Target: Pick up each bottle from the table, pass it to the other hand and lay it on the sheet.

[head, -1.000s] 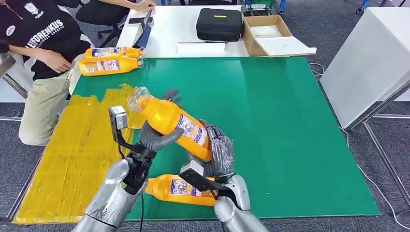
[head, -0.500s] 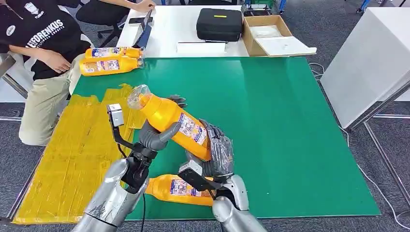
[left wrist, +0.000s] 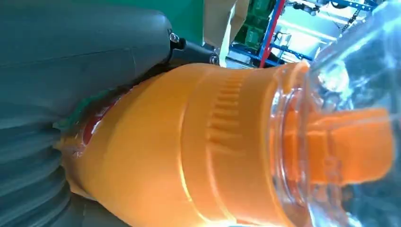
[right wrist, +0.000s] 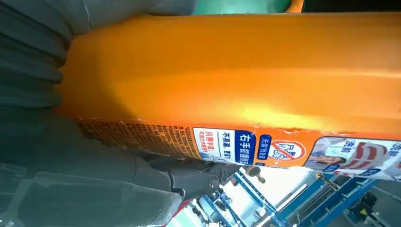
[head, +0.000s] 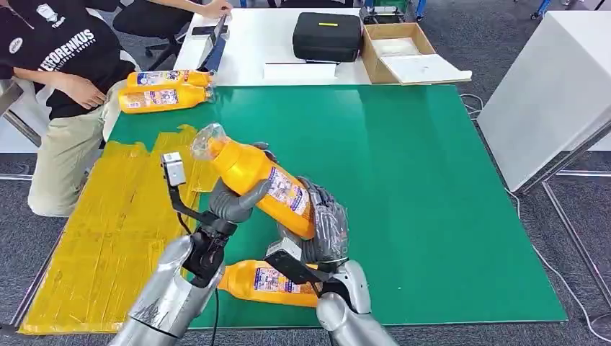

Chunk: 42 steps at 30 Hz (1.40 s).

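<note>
Orange detergent bottle (head: 261, 186): held tilted above green mat (head: 432, 216), clear cap toward yellow sheet (head: 108, 231); left hand (head: 234, 200) clasps its upper body, right hand (head: 323, 227) clasps its base. Second orange bottle (head: 270, 281): lying on mat beneath

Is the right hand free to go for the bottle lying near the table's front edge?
Probably not yet: the right hand is wrapped around the raised bottle that the left hand also grips. The lying bottle sits beneath the right forearm.
</note>
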Motion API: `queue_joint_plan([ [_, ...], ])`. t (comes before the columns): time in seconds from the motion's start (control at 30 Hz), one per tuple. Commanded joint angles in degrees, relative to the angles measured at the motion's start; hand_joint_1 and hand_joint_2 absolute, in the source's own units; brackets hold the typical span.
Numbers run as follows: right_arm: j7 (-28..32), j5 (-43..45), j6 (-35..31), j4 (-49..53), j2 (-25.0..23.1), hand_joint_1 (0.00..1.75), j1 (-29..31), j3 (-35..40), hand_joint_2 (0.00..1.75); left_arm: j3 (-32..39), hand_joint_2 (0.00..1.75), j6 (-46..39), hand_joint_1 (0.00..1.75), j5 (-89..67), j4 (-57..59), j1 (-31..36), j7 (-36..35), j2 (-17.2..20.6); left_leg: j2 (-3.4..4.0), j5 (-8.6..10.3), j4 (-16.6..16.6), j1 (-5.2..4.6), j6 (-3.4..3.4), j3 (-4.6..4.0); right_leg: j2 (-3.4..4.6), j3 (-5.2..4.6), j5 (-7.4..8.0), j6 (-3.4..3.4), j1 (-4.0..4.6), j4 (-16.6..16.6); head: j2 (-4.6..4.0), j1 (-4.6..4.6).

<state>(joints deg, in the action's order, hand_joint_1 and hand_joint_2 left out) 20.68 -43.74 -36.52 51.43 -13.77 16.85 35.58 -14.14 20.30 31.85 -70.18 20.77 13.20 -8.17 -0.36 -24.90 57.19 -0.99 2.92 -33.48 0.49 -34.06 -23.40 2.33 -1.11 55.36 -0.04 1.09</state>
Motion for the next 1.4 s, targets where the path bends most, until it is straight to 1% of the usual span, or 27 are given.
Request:
queue_joint_plan([
  [0.03,1.50,1.06,2.04,14.26,4.43,0.00,-5.58,0.95,1.75,1.83,1.75,-0.75,1.75,-1.31,-1.40,0.89,1.32,0.34,-0.13,-0.07,0.00,0.10,-0.27,0.20,-0.20,0.28,-0.09,-0.16,0.11,-0.06,0.00,0.00],
  [0.07,2.45,2.52,3.21,20.71,5.96,0.00,-7.77,1.88,1.75,2.51,1.75,0.06,1.75,-0.42,-3.33,-0.16,1.75,0.75,-0.10,-0.13,0.03,0.13,-0.34,0.26,-0.20,0.34,-0.14,-0.21,0.13,-0.04,0.00,-0.02],
  [0.1,1.89,2.64,4.09,23.44,6.77,0.00,-8.71,2.05,1.75,2.72,1.75,0.38,1.75,-0.16,-4.08,-0.50,1.55,1.00,-0.07,-0.09,0.02,0.06,-0.21,0.10,-0.13,0.16,-0.10,-0.13,0.07,-0.02,0.00,0.00],
  [0.13,0.98,2.28,4.78,25.12,7.20,0.00,-9.21,2.21,1.75,2.77,1.75,0.44,1.75,-0.02,-4.54,-0.67,1.26,1.15,-0.03,-0.11,0.03,0.08,-0.24,0.12,-0.10,0.18,-0.10,-0.14,0.09,-0.02,0.00,0.00],
  [0.17,0.98,2.28,4.78,25.12,7.20,0.00,-9.21,2.21,1.75,2.77,1.75,0.44,1.75,-0.02,-4.54,-0.67,1.26,1.15,-0.02,-0.05,0.00,0.03,-0.14,0.00,-0.06,0.06,-0.04,-0.08,0.03,-0.02,0.02,0.00],
  [0.27,0.98,2.28,4.78,25.12,7.20,0.00,-9.21,2.21,1.75,2.77,1.75,0.44,1.75,-0.02,-4.54,-0.67,1.26,1.15,-0.02,-0.08,0.00,0.06,-0.19,0.09,-0.07,0.17,-0.07,-0.10,0.06,-0.04,0.00,0.00],
  [0.3,3.50,4.61,5.18,26.42,7.55,0.00,-9.52,2.51,1.75,2.85,1.75,0.26,1.75,-0.24,-4.65,-0.63,1.87,1.16,-0.06,-0.11,0.01,0.08,-0.26,0.16,-0.13,0.26,-0.11,-0.15,0.07,-0.03,0.00,0.00],
  [0.37,4.86,3.81,3.90,34.80,10.44,0.00,-12.75,3.19,1.75,3.35,1.75,-1.50,1.75,-1.34,-7.04,-1.74,3.71,2.67,-0.02,-0.04,0.00,0.06,-0.18,0.04,-0.07,0.12,-0.04,-0.10,0.06,-0.04,0.00,0.00],
  [0.43,4.69,3.01,2.87,39.46,12.37,0.00,-14.64,3.20,1.75,3.88,1.75,-1.58,1.75,-1.35,-8.73,-2.82,4.06,3.70,-0.03,-0.10,0.01,0.08,-0.25,0.11,-0.09,0.20,-0.09,-0.15,0.08,-0.03,0.00,-0.02],
  [0.5,4.40,3.60,2.30,42.32,14.01,0.00,-15.76,2.87,1.75,5.08,1.75,-4.26,1.75,-6.69,-10.66,-4.08,6.01,4.29,0.00,-0.15,0.01,0.08,-0.28,0.17,-0.06,0.24,-0.13,-0.17,0.08,-0.03,0.00,-0.02],
  [0.53,4.42,3.62,1.59,42.91,14.79,0.00,-16.06,2.67,1.75,5.76,1.75,-8.65,1.75,-13.02,-11.95,-4.67,8.27,4.59,0.02,-0.12,-0.03,0.04,-0.20,0.12,-0.02,0.18,-0.09,-0.12,0.04,-0.05,0.00,0.00],
  [0.57,4.38,3.72,1.23,43.15,15.38,0.00,-16.47,2.35,1.75,6.10,1.75,-10.10,1.75,-15.37,-12.57,-4.97,8.72,4.71,0.06,-0.15,-0.04,0.05,-0.25,0.20,0.01,0.25,-0.11,-0.14,0.05,-0.06,0.00,0.00],
  [0.6,4.56,3.75,0.30,43.67,16.03,0.00,-16.88,2.00,1.75,6.89,1.75,-17.85,1.75,-24.97,-14.52,-5.56,11.01,4.77,0.10,-0.19,-0.03,0.09,-0.30,0.27,0.03,0.33,-0.14,-0.18,0.09,-0.08,0.00,0.00],
  [0.63,4.64,3.66,-0.62,43.92,16.53,0.00,-17.28,1.80,1.75,7.68,1.75,-23.36,1.75,-32.34,-16.18,-6.04,12.01,5.17,0.02,-0.06,-0.03,0.04,-0.15,0.03,-0.01,0.10,-0.04,-0.08,0.04,-0.05,0.00,-0.02],
  [0.67,4.68,3.53,-0.99,43.98,17.00,0.00,-17.50,1.83,1.75,8.64,1.75,-28.93,1.75,-39.33,-18.09,-6.79,12.08,5.48,0.03,-0.11,-0.02,0.06,-0.22,0.13,-0.02,0.20,-0.09,-0.13,0.06,-0.06,0.02,0.00],
  [0.73,4.79,3.56,-1.71,43.82,17.23,0.00,-17.60,1.83,1.75,10.21,1.75,-35.98,1.75,-48.85,-19.29,-7.47,10.71,7.16,0.07,-0.19,0.01,0.11,-0.33,0.26,-0.01,0.33,-0.14,-0.19,0.12,-0.06,0.00,0.00],
  [0.77,4.83,3.53,-1.92,43.61,17.28,0.00,-17.45,1.79,1.75,11.06,1.75,-38.57,1.75,-51.92,-19.18,-7.75,10.73,7.94,0.11,-0.10,-0.01,0.07,-0.21,0.09,0.06,0.13,-0.05,-0.12,0.07,-0.05,0.00,0.00],
  [0.8,4.91,3.48,-2.19,43.26,17.23,0.00,-17.27,1.74,1.75,12.01,1.75,-38.21,1.75,-51.92,-18.66,-7.75,10.87,8.15,0.20,-0.15,-0.04,0.07,-0.29,0.21,0.13,0.22,-0.07,-0.18,0.07,-0.05,0.00,0.00],
  [1.03,4.86,3.46,-2.16,43.16,17.06,0.00,-17.11,1.82,1.75,11.59,1.75,-38.40,1.75,-52.21,-17.95,-7.47,11.26,7.67,-0.01,-0.05,-0.03,0.06,-0.16,0.06,-0.04,0.10,-0.04,-0.10,0.05,-0.05,0.00,0.00],
  [1.07,4.86,3.46,-2.16,43.16,17.06,0.00,-17.11,1.82,1.75,11.59,1.75,-38.40,1.75,-52.21,-17.95,-7.47,11.26,7.67,0.01,-0.15,-0.01,0.13,-0.33,0.26,-0.07,0.32,-0.11,-0.20,0.12,-0.08,0.00,0.00],
  [1.1,4.77,3.36,-2.34,43.13,17.03,0.00,-17.10,1.74,1.75,11.78,1.75,-42.23,1.75,-56.50,-17.72,-7.49,11.06,7.79,0.03,-0.12,-0.03,0.10,-0.29,0.23,-0.04,0.27,-0.09,-0.17,0.09,-0.08,0.00,0.00],
  [1.13,4.30,3.59,-2.18,42.90,17.02,0.00,-16.94,1.59,1.75,11.72,1.75,-46.49,1.75,-62.32,-17.16,-7.86,9.23,8.25,0.02,-0.08,-0.03,0.08,-0.19,0.11,-0.03,0.17,-0.05,-0.12,0.07,-0.06,0.02,-0.02],
  [1.17,4.08,3.85,-2.02,42.70,17.20,0.00,-16.90,1.32,1.75,12.01,1.75,-47.51,1.75,-64.89,-16.56,-8.54,7.77,9.22,0.05,-0.13,-0.04,0.10,-0.27,0.23,-0.01,0.28,-0.09,-0.17,0.09,-0.08,0.00,0.00],
  [1.2,4.16,3.79,-2.20,42.55,17.23,0.00,-16.91,1.12,1.75,12.53,1.75,-48.48,1.75,-67.36,-15.60,-8.94,7.16,9.78,0.06,-0.06,-0.08,0.04,-0.17,0.15,0.03,0.17,-0.04,-0.11,0.03,-0.08,0.00,0.00],
  [1.23,4.35,3.67,-2.23,42.47,17.15,0.00,-16.89,1.02,1.75,13.67,1.75,-49.47,1.75,-70.09,-13.54,-9.13,5.67,9.99,0.12,-0.10,-0.10,0.06,-0.24,0.25,0.07,0.27,-0.06,-0.15,0.05,-0.10,0.00,-0.02],
  [1.33,4.62,4.65,-1.15,42.19,16.78,0.00,-16.60,0.94,1.75,16.17,1.75,-48.70,1.75,-70.11,-6.73,-8.18,4.99,10.85,0.09,-0.08,-0.16,0.04,-0.26,0.33,0.04,0.34,-0.07,-0.17,0.04,-0.13,0.00,-0.02],
  [1.4,4.84,5.48,-0.08,40.99,16.24,0.00,-15.85,0.84,1.75,17.66,1.75,-51.10,1.75,-73.05,-0.51,-7.33,4.48,12.12,0.06,-0.05,-0.17,0.02,-0.24,0.30,0.02,0.29,-0.05,-0.16,0.02,-0.12,0.00,0.00],
])
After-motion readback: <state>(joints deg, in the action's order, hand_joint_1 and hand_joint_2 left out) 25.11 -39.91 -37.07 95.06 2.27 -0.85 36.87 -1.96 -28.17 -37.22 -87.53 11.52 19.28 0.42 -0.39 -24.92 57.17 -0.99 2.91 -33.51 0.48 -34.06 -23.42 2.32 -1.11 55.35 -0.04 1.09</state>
